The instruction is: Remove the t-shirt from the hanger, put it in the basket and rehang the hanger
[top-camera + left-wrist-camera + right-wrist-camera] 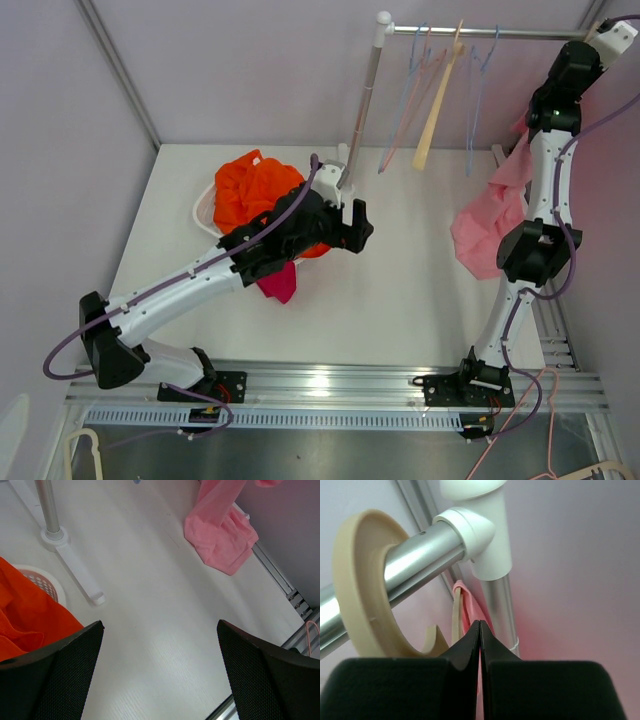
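The t-shirt [483, 232] is pink and hangs at the right side of the table [400, 300]. It trails from the far right end of the rack down to the tabletop, where its lower part bunches near the right edge. In the top view the raised right arm crosses in front of it and hides its upper part and the rail's right end.

In the right wrist view, the cream hook of the hanger [352, 595] curls around the metal rail [415, 560], just beside the white elbow [480, 535] that joins the rail to the right upright. A strip of pink fabric and a cream strip show past the fingertips of the right gripper [480, 625]. Its jaws are pressed together to a thin line. Whether they pinch the fabric cannot be told.

The left gripper [160, 625] hovers over bare tabletop near the middle with its jaws spread wide, holding nothing. The left arm lies across a white basket [47, 582] that holds an orange garment [255, 190]. A magenta cloth [280, 283] sticks out on the near side of that arm.

The rack's left pole [365, 95] rises just right of the basket, and its white foot [80, 577] runs along the table. Further along the rail hang bare hangers [438, 105], one cream with pale blue and lilac ones beside it, well apart from the t-shirt.
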Action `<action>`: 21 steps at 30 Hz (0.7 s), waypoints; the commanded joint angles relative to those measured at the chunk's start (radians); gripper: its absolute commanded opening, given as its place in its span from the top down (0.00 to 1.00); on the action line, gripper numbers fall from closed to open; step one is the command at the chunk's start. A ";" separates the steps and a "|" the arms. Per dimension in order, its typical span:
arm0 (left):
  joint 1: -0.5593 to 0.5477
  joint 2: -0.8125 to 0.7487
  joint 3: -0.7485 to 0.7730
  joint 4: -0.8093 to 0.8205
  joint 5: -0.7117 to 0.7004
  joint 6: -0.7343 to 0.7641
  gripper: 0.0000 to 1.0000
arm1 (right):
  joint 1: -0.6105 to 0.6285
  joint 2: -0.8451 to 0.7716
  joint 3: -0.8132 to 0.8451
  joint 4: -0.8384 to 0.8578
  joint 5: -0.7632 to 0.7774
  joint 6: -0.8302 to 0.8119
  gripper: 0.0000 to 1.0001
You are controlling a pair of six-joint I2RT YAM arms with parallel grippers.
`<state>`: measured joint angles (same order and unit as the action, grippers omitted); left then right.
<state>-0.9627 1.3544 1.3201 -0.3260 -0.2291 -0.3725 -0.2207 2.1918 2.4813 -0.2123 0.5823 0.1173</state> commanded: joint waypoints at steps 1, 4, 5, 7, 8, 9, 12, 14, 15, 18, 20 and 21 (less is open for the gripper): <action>-0.008 -0.035 -0.015 0.015 -0.001 0.015 0.00 | -0.006 -0.006 0.036 0.057 -0.081 0.024 1.00; -0.013 -0.031 -0.015 0.013 0.005 0.007 0.00 | 0.000 -0.039 0.036 0.050 -0.165 0.021 1.00; -0.014 -0.031 -0.015 0.015 0.005 0.009 0.01 | 0.003 -0.050 0.036 0.042 -0.180 0.025 1.00; -0.021 -0.034 -0.016 0.016 0.001 0.009 0.00 | 0.007 -0.086 0.031 0.010 -0.254 0.048 1.00; -0.022 -0.035 -0.019 0.016 0.001 0.006 0.01 | 0.009 -0.095 0.030 -0.005 -0.274 0.062 1.00; -0.024 -0.037 -0.024 0.016 -0.001 0.003 0.00 | 0.007 -0.113 0.021 -0.030 -0.298 0.077 1.00; -0.030 -0.044 -0.033 0.019 -0.001 -0.006 0.00 | 0.004 -0.142 -0.002 -0.077 -0.398 0.142 1.00; -0.034 -0.052 -0.036 0.021 -0.006 -0.008 0.01 | -0.002 -0.148 -0.016 -0.096 -0.504 0.195 1.00; -0.037 -0.057 -0.045 0.021 -0.009 -0.011 0.01 | -0.002 -0.152 -0.019 -0.108 -0.536 0.206 1.00; -0.044 -0.072 -0.065 0.033 -0.012 -0.013 0.01 | 0.003 -0.158 -0.042 -0.118 -0.642 0.239 1.00; -0.045 -0.080 -0.068 0.033 -0.013 -0.014 0.01 | 0.010 -0.156 -0.045 -0.125 -0.697 0.248 1.00; -0.045 -0.080 -0.067 0.030 -0.016 -0.014 0.01 | 0.014 -0.155 -0.041 -0.130 -0.716 0.248 1.00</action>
<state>-0.9966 1.3140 1.2579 -0.3233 -0.2325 -0.3763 -0.2199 2.0678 2.4462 -0.3176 0.0189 0.3210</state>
